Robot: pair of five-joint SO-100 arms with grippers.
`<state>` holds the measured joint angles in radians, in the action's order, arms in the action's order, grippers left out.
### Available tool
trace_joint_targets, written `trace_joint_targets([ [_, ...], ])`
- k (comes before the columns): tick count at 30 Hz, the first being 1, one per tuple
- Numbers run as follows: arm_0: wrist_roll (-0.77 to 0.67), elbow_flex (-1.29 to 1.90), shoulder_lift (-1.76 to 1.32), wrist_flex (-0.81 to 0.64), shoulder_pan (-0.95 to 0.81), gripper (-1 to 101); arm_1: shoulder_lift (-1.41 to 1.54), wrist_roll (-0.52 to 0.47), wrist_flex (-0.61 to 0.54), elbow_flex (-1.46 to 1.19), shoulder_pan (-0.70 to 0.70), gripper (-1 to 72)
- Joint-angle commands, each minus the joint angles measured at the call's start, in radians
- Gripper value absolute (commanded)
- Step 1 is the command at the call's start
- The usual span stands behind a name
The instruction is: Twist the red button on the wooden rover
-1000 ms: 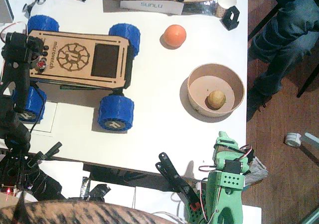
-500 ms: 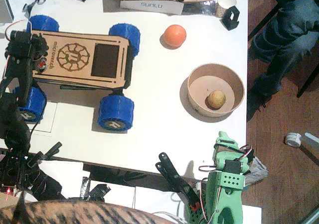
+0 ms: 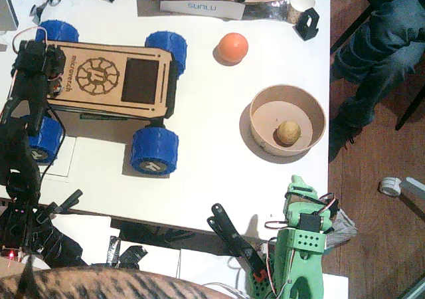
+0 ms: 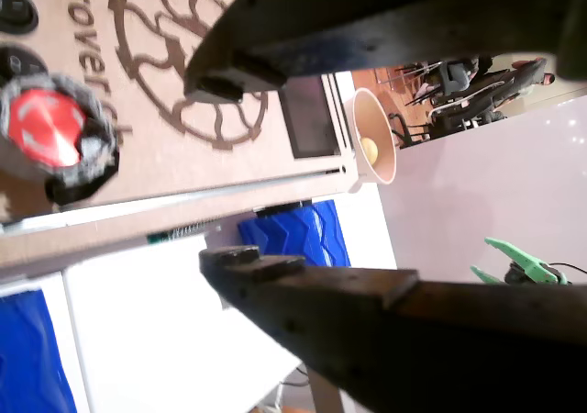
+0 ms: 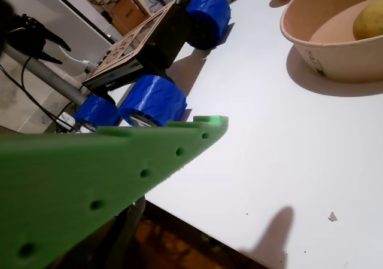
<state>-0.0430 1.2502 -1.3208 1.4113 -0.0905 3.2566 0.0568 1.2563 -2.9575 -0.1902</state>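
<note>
Jaws of left gripper (image 4: 243,170) gape apart, red button (image 4: 44,128) just beyond their tips on wooden rover (image 3: 106,80)

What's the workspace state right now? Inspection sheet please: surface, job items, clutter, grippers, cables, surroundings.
Surface: white table, no spills seen.
Job's things: wooden rover at the table's left; red button on its deck, beside the jaws, not between them.
Clutter: orange ball; bowl holding a yellowish ball; paper cup, black bracket.
Grippers: left gripper open, at the rover's button end; right gripper open, away from the rover.
Cables: red and white wires by the left arm.
Surroundings: seated person's legs right of the table.
</note>
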Motion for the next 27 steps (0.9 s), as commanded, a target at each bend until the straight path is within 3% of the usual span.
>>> trace_joint_targets([
  [1, -0.008, -0.048, 0.002, -0.026, 0.052, 20, -0.005, 0.0, -0.005, 0.006, 0.005, 20.4],
  [16, 0.006, -0.048, 0.049, -0.029, 0.067, 29, -0.005, 0.0, -0.005, 0.006, 0.005, 20.4],
  [27, 0.009, -0.049, 0.127, -0.063, 0.064, 29, -0.005, 0.0, -0.005, 0.006, 0.005, 20.4],
])
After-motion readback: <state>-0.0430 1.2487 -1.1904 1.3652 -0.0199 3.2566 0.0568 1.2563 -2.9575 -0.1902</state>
